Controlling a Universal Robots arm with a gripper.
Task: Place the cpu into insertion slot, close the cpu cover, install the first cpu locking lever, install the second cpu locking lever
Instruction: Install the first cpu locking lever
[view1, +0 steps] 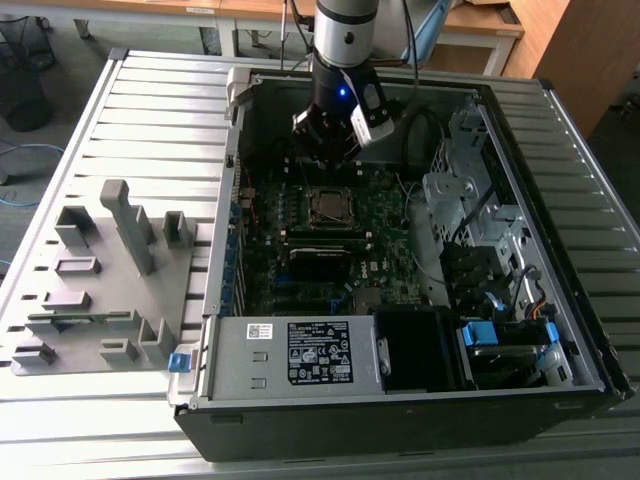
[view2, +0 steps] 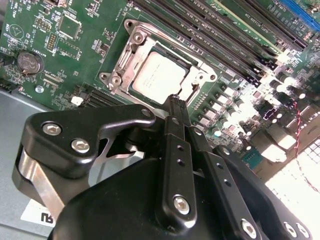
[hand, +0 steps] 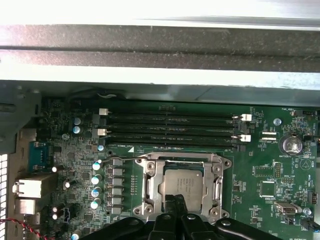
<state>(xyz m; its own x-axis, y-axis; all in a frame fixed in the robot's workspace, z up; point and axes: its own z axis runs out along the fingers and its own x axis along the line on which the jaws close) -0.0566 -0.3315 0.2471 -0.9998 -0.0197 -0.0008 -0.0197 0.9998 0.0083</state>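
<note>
Above the cpu (view2: 160, 77), hand (view2: 174, 100) clenched, empty, cpu cover (view2: 131, 62) flat around it

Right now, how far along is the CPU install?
Done: the cpu sits in the socket, and the cpu cover appears to lie flat around it.
In hand: nothing. The gripper is shut and empty, its tip at the socket's edge.
Left: the two locking levers. I can't tell from these views whether either is latched.
</note>
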